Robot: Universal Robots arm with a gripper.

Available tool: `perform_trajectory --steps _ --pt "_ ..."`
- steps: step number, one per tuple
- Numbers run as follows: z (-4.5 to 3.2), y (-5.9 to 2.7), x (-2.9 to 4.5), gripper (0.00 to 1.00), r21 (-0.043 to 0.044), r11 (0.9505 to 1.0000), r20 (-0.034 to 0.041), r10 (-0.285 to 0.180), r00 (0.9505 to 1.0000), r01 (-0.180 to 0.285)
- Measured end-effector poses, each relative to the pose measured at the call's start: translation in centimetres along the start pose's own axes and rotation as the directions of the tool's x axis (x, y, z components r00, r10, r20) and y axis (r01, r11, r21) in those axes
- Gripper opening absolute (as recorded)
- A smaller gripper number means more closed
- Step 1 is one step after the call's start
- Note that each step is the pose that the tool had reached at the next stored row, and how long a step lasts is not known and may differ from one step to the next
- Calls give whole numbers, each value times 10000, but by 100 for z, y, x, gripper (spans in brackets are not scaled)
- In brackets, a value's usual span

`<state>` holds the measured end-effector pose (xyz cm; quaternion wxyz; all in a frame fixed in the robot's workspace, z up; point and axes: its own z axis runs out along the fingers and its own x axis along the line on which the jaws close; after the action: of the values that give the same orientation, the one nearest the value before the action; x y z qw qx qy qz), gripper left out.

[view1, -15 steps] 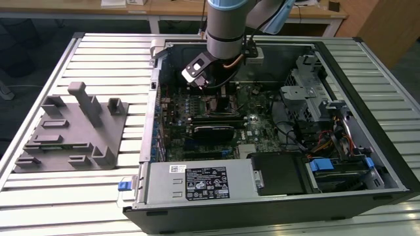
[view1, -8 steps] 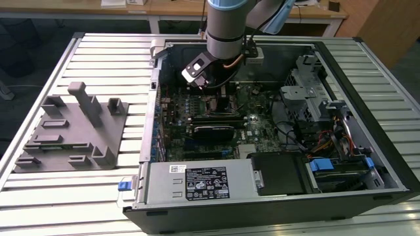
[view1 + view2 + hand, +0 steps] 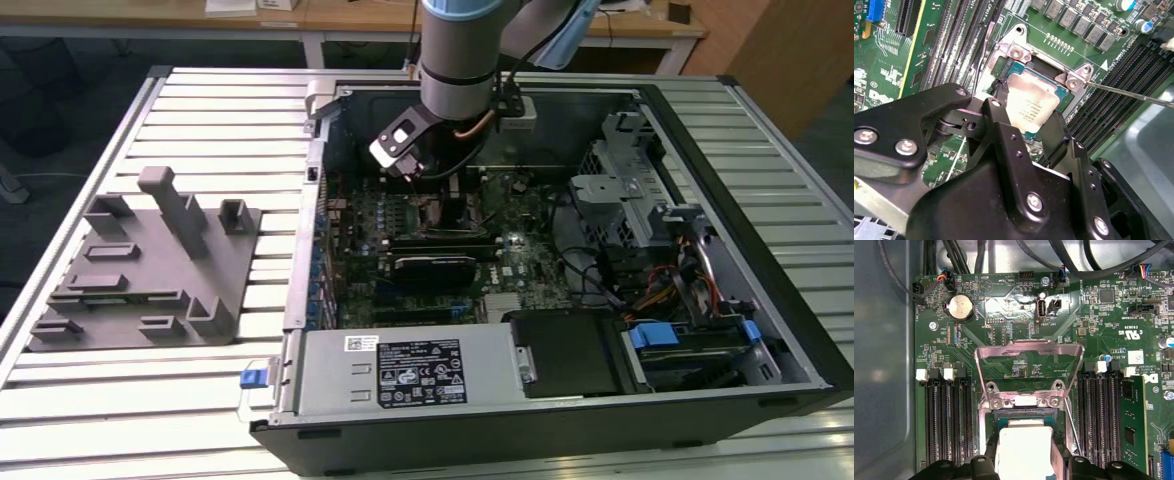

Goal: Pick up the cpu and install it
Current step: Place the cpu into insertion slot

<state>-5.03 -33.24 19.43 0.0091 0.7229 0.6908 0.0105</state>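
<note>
On the slatted metal desk (image 3: 200,110) – contents, largest first:

1. Computer case (image 3: 534,425), black, lying on its side with the side panel off. It takes up the middle and the exterior view's right of the desk.
2. Robot arm (image 3: 461,45), grey, reaching down into the far half of the case.
3. Grey plastic tray (image 3: 147,270) with upright posts, on the desk beside the case, at the exterior view's left.
4. Power unit (image 3: 400,370), silver box with a label, in the near end of the case.
5. Circuit board (image 3: 1004,325), green, flat on the case floor. Banks of black memory slots (image 3: 946,420) run along both sides of the socket.
6. Hand (image 3: 1024,452), black, low over the socket. Its fingers (image 3: 1056,135) lie against two opposite edges of the cpu, pinching it between them.
7. Socket cover frame (image 3: 1029,346), bright metal, swung up and open on its hinge.
8. Cpu (image 3: 1031,100), pale silvery square, lying level within the socket's outline between the fingers. Whether it is fully seated cannot be told.
9. Latch wire (image 3: 1124,92), thin and bright, angled away from a socket corner.
10. Coin battery (image 3: 961,307), round – on the board, well apart from the socket.
</note>
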Motion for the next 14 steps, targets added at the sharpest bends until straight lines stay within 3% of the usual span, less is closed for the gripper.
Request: perform_trajectory --steps 6,14 --pt "-37 3 0 51 -6 10000 98 -5 10000 5" --pt "-46 9 0 51 -6 10000 119 -13 9999 13"
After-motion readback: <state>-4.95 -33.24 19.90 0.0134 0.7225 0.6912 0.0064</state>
